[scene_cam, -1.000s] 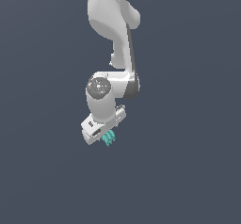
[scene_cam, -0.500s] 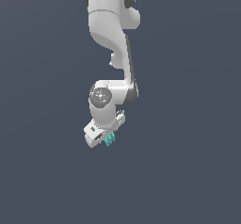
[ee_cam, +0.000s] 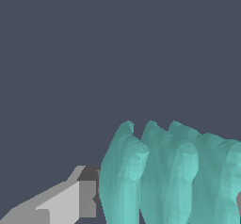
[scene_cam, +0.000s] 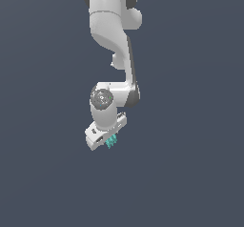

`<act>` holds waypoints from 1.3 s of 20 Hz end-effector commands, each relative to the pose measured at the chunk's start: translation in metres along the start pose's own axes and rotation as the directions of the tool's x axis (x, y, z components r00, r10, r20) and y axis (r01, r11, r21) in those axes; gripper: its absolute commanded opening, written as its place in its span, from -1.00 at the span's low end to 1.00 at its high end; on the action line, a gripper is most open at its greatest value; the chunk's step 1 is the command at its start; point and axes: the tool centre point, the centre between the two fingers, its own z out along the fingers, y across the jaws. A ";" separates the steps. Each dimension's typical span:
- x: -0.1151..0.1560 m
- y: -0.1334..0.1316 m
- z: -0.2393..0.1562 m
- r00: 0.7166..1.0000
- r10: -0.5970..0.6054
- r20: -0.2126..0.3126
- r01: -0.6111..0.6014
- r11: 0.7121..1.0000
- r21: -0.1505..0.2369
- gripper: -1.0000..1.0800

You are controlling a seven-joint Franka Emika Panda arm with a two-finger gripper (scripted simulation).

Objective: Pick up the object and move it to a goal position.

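Teal, ribbed with parallel rounded ridges, the object (ee_cam: pixel 169 176) sits clamped in the white jaws.

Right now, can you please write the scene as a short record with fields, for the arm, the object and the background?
arm: one white arm reaching down from the top of the exterior view
gripper: white, at the arm's low end, tilted
jaws: closed on the object
object: small teal ribbed lump, parallel ridges clear in the wrist view
object state: held under the gripper
finger: one grey finger beside the object in the wrist view
background: plain dark grey-blue; no surface or goal marker visible
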 end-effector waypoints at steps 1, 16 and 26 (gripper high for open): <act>0.000 0.000 0.000 1.000 0.000 0.000 0.000 1.000 0.000 -1.00; -0.024 -0.007 -0.023 1.000 0.000 0.000 0.000 1.000 0.000 -1.00; -0.079 -0.022 -0.077 1.000 0.000 0.001 0.000 1.000 -0.001 -1.00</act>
